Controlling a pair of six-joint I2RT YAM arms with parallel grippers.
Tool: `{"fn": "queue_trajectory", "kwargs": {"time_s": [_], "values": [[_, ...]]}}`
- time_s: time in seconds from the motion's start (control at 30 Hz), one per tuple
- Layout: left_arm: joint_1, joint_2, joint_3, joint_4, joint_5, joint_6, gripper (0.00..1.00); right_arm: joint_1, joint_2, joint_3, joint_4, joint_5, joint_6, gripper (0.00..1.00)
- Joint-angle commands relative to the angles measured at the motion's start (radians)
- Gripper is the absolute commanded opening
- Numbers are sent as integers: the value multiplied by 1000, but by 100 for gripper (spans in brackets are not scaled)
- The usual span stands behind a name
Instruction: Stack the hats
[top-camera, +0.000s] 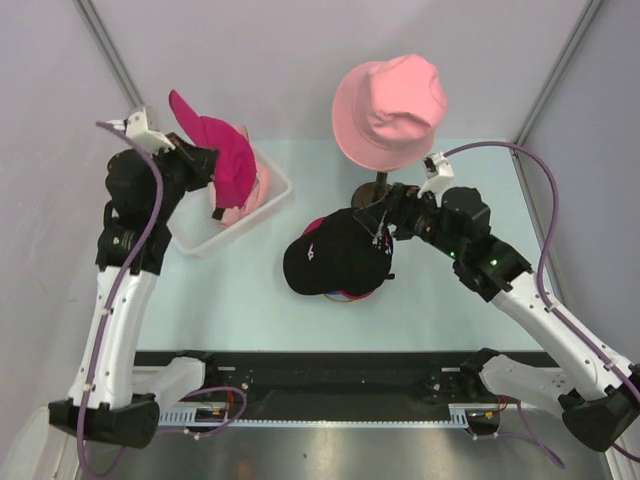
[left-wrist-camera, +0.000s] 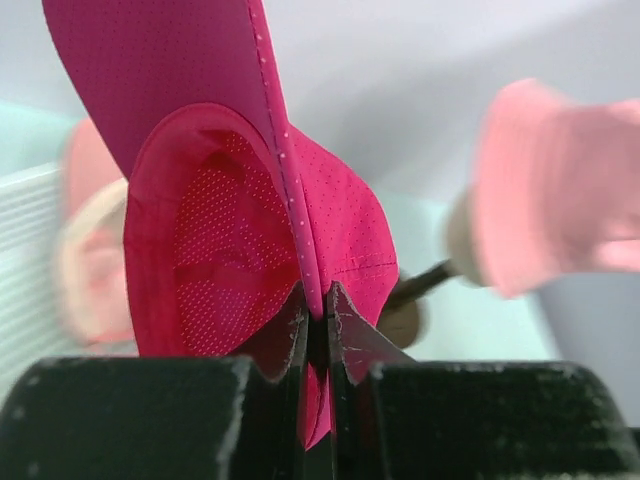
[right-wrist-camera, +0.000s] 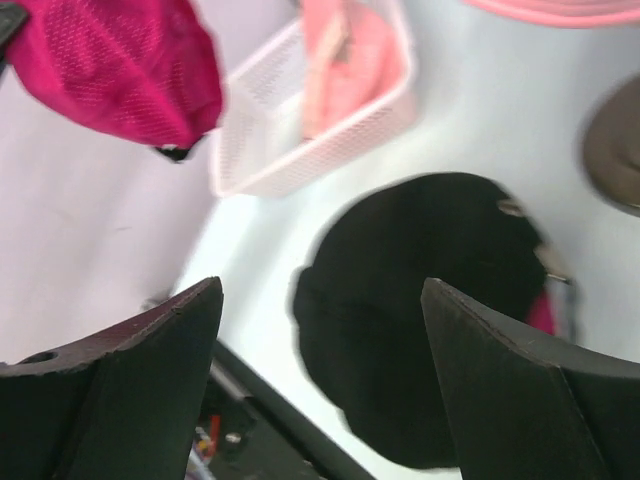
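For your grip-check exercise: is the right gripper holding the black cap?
No, the right gripper hangs wide open above the black cap.

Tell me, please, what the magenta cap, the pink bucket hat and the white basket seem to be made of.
The magenta cap: thin perforated fabric, probably synthetic, matte; rows of tiny holes and a stitched seam show. The pink bucket hat: soft woven cloth, perhaps cotton, matte; it creases gently. The white basket: moulded plastic, it seems; rigid walls of fine slats.
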Motion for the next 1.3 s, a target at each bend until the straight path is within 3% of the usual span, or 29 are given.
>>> {"fn": "queue_trajectory", "kwargs": {"time_s": [0.0,0.13,0.3,0.57,0.73,1.27], "values": [[-43,-82,-86,245,146,-236,0,94,42,33,207,59,112,85],[-131,-117,-121,333,148,-325,0,180,70,38,302,106,155,85],[-241,-129,-175,422,149,-465,0,243,83,56,324,162,85,85],[-341,-120,-212,556,255,-439,1,214,-7,62,363,275,59,85],[-362,-116,-232,602,327,-436,0,165,2,68,357,222,99,84],[-401,-119,-232,620,349,-399,0,127,68,88,432,16,178,78]]}}
